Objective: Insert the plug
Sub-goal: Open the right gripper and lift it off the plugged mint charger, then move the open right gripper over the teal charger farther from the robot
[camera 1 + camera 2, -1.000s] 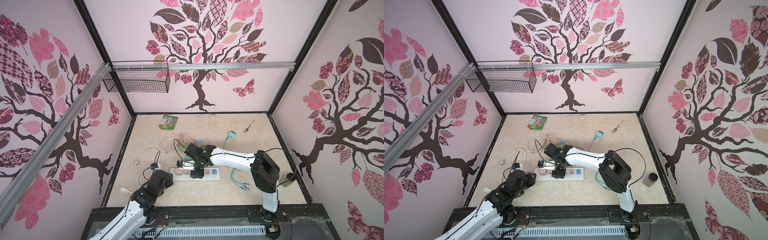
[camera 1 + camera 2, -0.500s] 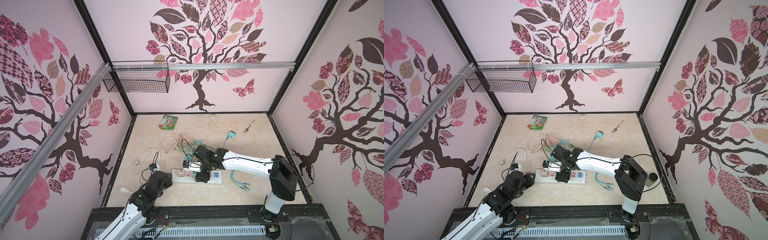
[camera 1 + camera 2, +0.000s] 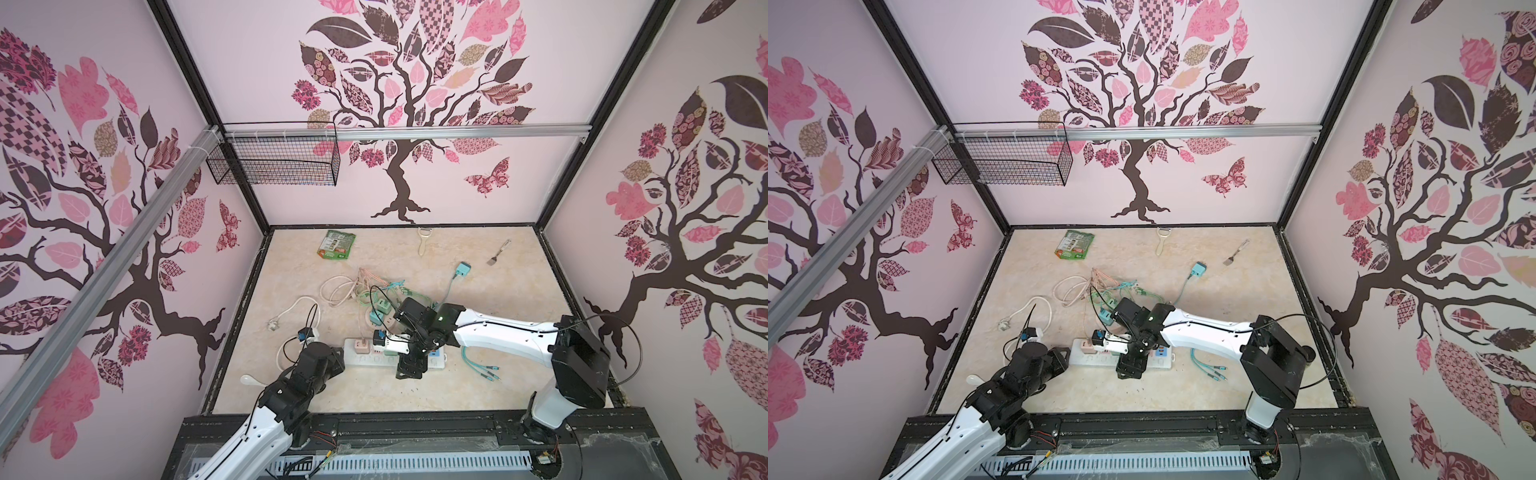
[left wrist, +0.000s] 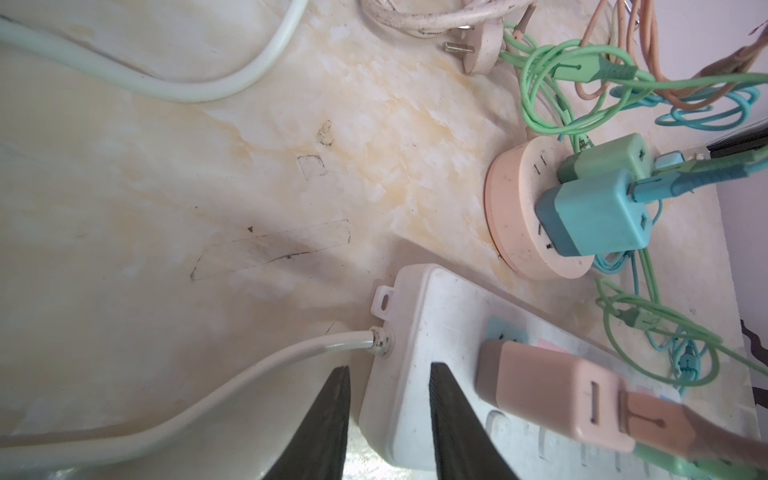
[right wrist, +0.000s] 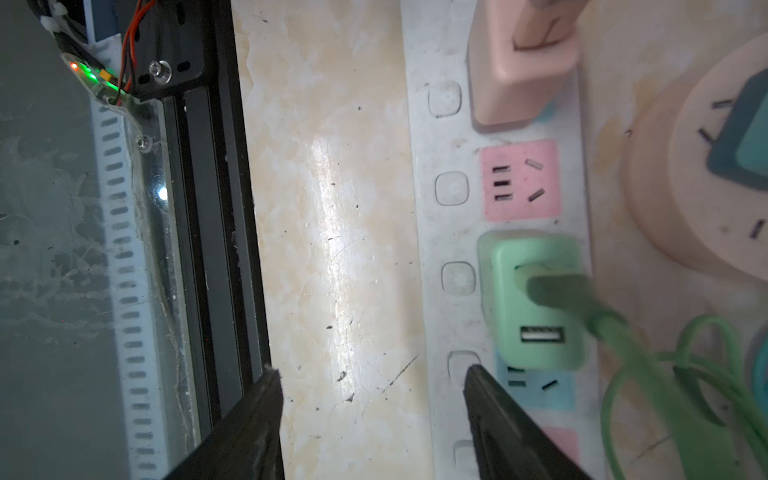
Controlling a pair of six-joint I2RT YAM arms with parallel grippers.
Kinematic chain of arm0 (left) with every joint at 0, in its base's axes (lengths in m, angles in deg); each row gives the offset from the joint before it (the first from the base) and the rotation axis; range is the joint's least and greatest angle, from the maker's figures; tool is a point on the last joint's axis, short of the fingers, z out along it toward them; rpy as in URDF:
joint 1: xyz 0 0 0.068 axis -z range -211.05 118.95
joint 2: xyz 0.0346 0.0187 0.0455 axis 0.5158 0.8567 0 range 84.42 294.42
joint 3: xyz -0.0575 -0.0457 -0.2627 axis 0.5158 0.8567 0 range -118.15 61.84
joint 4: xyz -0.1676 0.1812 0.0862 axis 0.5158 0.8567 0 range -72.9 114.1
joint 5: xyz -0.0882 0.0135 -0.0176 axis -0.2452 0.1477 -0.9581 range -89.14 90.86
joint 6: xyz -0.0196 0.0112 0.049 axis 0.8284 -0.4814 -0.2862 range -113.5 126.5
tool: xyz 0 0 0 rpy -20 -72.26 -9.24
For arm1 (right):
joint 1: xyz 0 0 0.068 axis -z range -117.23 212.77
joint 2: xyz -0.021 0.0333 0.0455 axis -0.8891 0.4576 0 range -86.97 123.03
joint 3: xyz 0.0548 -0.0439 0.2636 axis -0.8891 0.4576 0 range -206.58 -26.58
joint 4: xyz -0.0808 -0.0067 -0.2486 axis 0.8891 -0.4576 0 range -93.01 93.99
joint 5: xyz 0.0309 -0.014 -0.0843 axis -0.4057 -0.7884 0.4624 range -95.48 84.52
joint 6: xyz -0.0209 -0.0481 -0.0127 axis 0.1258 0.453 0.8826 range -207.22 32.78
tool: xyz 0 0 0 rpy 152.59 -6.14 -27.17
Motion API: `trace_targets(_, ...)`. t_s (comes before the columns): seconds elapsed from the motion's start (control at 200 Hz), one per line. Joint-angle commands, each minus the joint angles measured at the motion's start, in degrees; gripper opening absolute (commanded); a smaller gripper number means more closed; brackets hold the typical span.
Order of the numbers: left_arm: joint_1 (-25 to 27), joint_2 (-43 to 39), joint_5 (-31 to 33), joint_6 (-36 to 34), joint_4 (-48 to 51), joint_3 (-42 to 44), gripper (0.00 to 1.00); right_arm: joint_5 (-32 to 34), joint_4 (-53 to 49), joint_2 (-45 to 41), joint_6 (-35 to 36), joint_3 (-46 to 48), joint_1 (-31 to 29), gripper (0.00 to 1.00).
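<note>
On the strip [image 5: 424,232], pink plug [image 5: 519,75] and green plug [image 5: 536,303] sit socketed; right tool [image 5: 372,370] points down, released; left tool [image 4: 389,368]: grip unclear.

A: Power strip [image 3: 351,359], six o'clock on the tabletop [image 3: 374,395]. Its middle sockets are covered by the right arm in both top views.
B: Right claw [image 5: 372,370] tips hidden there too. Its wrist view cuts off the round pink hub [image 5: 685,208]. Green cable [image 5: 561,291] is blurred.
A: Left claw [image 4: 388,368] is hidden from above. White item [image 3: 248,379], eight o'clock, too small to name.
</note>
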Motion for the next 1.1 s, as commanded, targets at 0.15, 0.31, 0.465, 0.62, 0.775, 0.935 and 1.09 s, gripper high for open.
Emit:
trace_targets(0.15,-0.31,-0.44,0.40,0.10,0.40,0.46,0.36,-3.61,-4.62,-0.82,1.12,-0.74,-0.23,0.74)
trace_targets(0.31,-0.25,-1.00,0.35,0.20,0.69,0.64,0.36,-12.20,-6.30,-2.57,4.18,-1.51,-0.28,0.74)
trace_targets(0.465,-0.30,-2.09,0.38,0.20,1.28,0.66,0.36,-16.40,2.30,-11.22,2.17,2.57,-0.02,0.75)
trace_targets(0.62,-0.26,-2.83,0.24,0.11,1.78,0.65,0.37,-16.20,17.38,-22.93,-6.58,9.57,5.14,0.78)
trace_targets(0.775,-0.30,-2.70,-0.93,-1.20,0.96,0.57,0.40,-4.62,29.41,-31.46,-16.58,15.74,11.09,0.88)
trace_targets(0.935,-0.24,-1.32,-2.06,-3.84,0.83,-0.68,0.45,7.08,29.24,-33.11,-22.21,15.73,14.15,0.90)
trace_targets(1.09,-0.25,1.17,-3.52,-6.67,0.83,-3.08,0.49,15.78,28.05,-31.76,-29.20,15.08,19.11,0.87)
